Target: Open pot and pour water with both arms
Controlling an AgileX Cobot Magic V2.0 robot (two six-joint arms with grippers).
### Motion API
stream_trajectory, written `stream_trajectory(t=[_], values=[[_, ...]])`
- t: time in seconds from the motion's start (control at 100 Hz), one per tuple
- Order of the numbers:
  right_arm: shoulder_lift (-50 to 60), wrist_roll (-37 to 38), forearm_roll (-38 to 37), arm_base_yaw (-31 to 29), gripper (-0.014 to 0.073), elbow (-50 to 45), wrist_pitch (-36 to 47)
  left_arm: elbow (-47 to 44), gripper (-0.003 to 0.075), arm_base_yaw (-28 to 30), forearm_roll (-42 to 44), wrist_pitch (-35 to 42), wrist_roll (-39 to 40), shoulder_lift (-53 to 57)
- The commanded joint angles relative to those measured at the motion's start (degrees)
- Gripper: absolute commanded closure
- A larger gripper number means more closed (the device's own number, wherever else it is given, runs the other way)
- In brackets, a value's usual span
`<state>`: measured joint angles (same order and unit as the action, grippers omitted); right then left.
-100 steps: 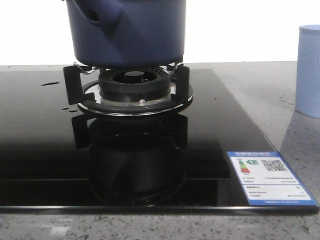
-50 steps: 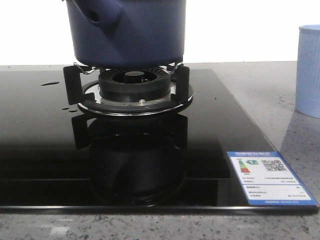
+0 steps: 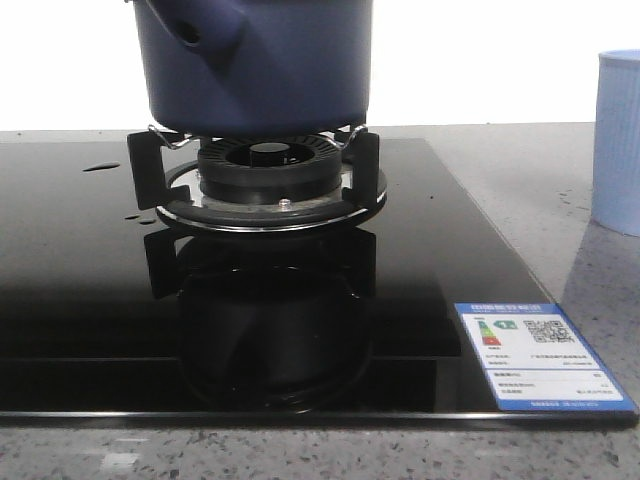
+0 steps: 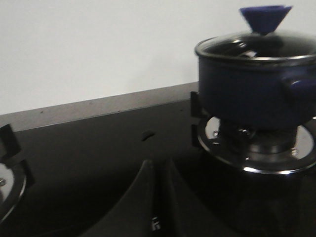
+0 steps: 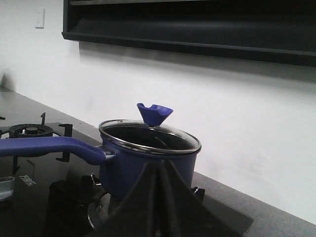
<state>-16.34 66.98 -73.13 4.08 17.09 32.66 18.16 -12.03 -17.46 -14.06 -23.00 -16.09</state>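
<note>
front: low, close | wrists: farther, opposite sides | shared: pot (image 3: 255,70)

pot (image 3: 270,70) matt navy, smooth; lid (image 5: 148,136) clear glass, metal rim; hob (image 3: 90,300) glossy black glass; counter (image 3: 520,160) speckled stone

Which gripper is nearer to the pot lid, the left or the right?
Probably the right gripper: the lid sits just beyond its fingertips. From the left gripper, the pot stands farther away, off to one side.

Pot (image 3: 262,70) sits on burner (image 3: 268,180) of black hob (image 3: 80,300). Pale cup (image 3: 617,140) stands well apart at right, on counter. Label (image 3: 535,356) on hob's near right corner.
</note>
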Motion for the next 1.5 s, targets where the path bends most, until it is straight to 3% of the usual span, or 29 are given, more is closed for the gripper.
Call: stream_trajectory(t=[0.0, 0.19, 0.38, 0.62, 0.86, 1.49], values=[[-0.5, 0.03, 1.71, -0.49, 0.066, 1.36, 0.73, -0.98, 0.0739, 0.18, 11.27, 7.83, 11.58, 0.22], [-0.5, 0.03, 1.71, -0.49, 0.066, 1.36, 0.73, -11.34, 0.0739, 0.18, 12.91, 16.45, 16.04, 5.52], [-0.5, 0.03, 1.71, -0.49, 0.066, 1.36, 0.73, -17.91, 0.0739, 2.39, 16.01, 16.33, 22.36, 10.82], [-0.5, 0.03, 1.71, -0.49, 0.066, 1.36, 0.61, -20.06, 0.0739, 7.91, 13.93, 7.71, 22.45, 16.02], [-0.5, 0.03, 1.71, -0.49, 0.066, 1.36, 0.61, -20.06, 0.0739, 9.08, 13.69, -2.76, 22.45, 17.83], [-0.5, 0.03, 1.71, -0.49, 0.066, 1.36, 0.61, -20.06, 0.0739, 9.08, 13.49, -2.46, 22.45, 17.83]])
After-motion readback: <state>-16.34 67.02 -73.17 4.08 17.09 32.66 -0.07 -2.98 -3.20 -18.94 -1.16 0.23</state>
